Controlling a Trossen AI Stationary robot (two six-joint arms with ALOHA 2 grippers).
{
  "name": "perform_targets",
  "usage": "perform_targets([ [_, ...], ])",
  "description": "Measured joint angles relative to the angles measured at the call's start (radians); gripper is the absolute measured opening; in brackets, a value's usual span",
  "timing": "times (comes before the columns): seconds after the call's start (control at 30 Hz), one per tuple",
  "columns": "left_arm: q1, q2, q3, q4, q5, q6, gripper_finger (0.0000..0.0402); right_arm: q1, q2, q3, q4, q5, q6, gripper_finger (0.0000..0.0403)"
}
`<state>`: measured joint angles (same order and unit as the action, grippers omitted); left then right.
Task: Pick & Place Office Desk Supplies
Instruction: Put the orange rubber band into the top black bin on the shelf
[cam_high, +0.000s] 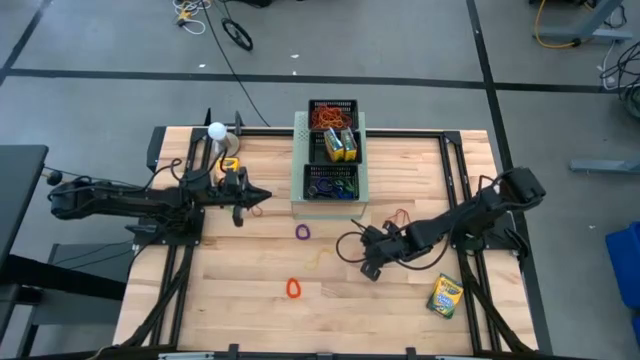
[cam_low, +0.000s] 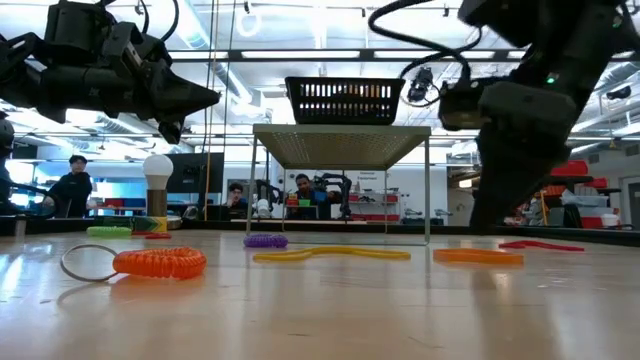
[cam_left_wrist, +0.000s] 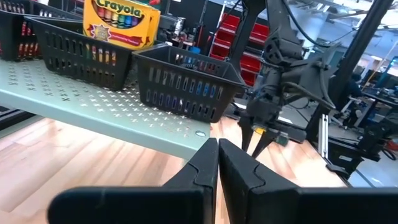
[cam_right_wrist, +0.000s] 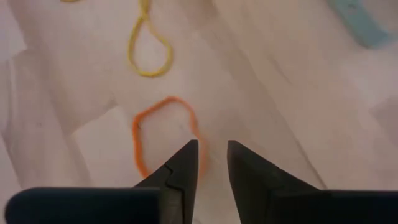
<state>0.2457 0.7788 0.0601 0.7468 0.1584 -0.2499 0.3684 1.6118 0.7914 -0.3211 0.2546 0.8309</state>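
My right gripper (cam_right_wrist: 212, 155) stands open, slanting down just over an orange rubber-band loop (cam_right_wrist: 163, 134) that lies flat on the table right of centre. One side of the loop runs under its fingertips, and I see no touch. A yellow band (cam_right_wrist: 149, 50) lies beyond it. A purple band (cam_high: 303, 231), an orange coil (cam_high: 293, 289) and a red band (cam_high: 400, 216) also lie on the wood. A crayon box (cam_high: 445, 296) lies near the right front. My left gripper (cam_high: 258, 195) is shut and level, clear of the table, left of the pale-green box (cam_high: 298, 170).
Three black mesh trays (cam_high: 331, 182) sit on the pale-green box at the table's far middle. The middle tray holds crayon boxes (cam_high: 340, 145) and the far one holds bands. A white ball on a stand (cam_high: 216, 130) is at the far left. The near middle is bare wood.
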Motion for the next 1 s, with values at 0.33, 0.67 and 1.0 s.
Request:
perform_targets([
  [0.33, -0.024, 0.0, 0.0, -0.005, 0.0, 0.003, 0.002, -0.018, 0.069, 0.002, 0.038, -0.043, -0.048, 0.0074],
  [0.67, -0.024, 0.0, 0.0, -0.004, -0.007, -0.052, 0.002, -0.02, 0.052, 0.0, 0.06, -0.096, -0.134, 0.0009],
  [1.0, -0.024, 0.0, 0.0, -0.006, -0.008, -0.038, 0.002, -0.003, -0.071, 0.188, -0.058, -0.132, -0.277, 0.0004],
])
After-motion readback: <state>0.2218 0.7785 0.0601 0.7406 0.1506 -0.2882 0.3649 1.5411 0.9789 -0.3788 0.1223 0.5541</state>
